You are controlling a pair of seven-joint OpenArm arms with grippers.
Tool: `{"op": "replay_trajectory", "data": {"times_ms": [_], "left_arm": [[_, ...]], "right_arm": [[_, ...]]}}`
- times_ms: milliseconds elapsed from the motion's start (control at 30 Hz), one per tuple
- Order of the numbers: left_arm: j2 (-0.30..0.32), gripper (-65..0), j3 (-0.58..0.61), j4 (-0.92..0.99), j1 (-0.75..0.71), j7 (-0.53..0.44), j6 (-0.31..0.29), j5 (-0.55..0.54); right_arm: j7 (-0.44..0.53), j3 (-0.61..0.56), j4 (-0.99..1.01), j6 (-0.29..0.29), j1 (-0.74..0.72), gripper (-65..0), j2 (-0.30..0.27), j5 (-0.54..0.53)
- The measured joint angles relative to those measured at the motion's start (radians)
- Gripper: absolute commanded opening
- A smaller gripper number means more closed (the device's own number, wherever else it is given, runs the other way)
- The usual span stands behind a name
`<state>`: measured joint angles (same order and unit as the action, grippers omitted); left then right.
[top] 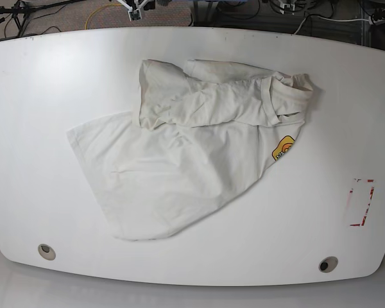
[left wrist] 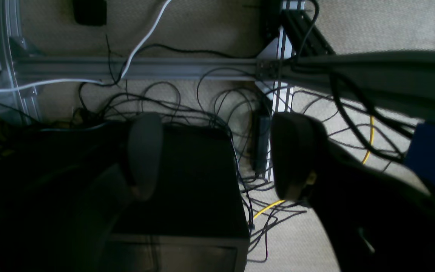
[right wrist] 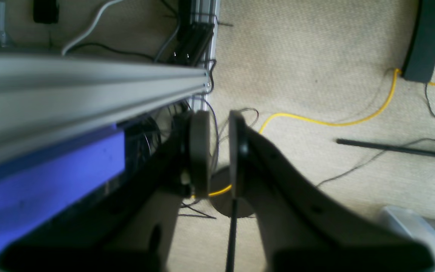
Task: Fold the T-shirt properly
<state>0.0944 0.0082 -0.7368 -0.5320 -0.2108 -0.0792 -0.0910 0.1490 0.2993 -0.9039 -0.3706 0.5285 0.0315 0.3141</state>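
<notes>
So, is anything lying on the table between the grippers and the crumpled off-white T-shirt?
Nothing visible does. The off-white cotton T-shirt lies alone on the white table, beside only a red-marked rectangle. Just the tips of both arms show in the base view; the open left gripper and nearly closed right gripper see carpet, cables and frame rails.

Floor: beige carpet (right wrist: 315, 68), strewn with black cables (left wrist: 217, 109) and a yellow cable (right wrist: 327, 121).
Furniture: white table (top: 38, 96); aluminium frame rail (left wrist: 134, 68).

One T-shirt (top: 179, 167) is seen on one white table (top: 38, 96), bearing one logo patch (top: 283, 149) at 3 o'clock. Two holes (top: 46, 251) are counted at the table's 6 o'clock edge.
</notes>
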Motion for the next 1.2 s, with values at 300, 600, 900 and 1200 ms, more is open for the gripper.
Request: {"op": "replay_trajectory", "data": {"times_ms": [300, 600, 900, 1200], "left_arm": [[0.000, -23.9, 0.000, 0.000, -0.002, 0.000, 0.000, 0.000], [0.000, -23.7, 0.000, -0.054, -0.047, 0.003, 0.000, 0.000], [0.001, -23.9, -0.001, -0.233, -0.132, 0.024, 0.000, 0.000], [0.001, -23.9, -0.001, -0.350, -0.178, 0.082, 0.000, 0.000]], "right_arm": [[0.004, 0.001, -0.097, 0.001, 0.046, -56.6, 0.012, -0.002], [-0.004, -0.001, -0.149, -0.004, 0.077, -56.6, 0.029, 0.000], [-0.012, 0.001, -0.150, -0.003, 0.093, -56.6, 0.026, 0.000], [-0.018, 0.000, -0.197, -0.003, 0.138, -56.6, 0.027, -0.001]]}}
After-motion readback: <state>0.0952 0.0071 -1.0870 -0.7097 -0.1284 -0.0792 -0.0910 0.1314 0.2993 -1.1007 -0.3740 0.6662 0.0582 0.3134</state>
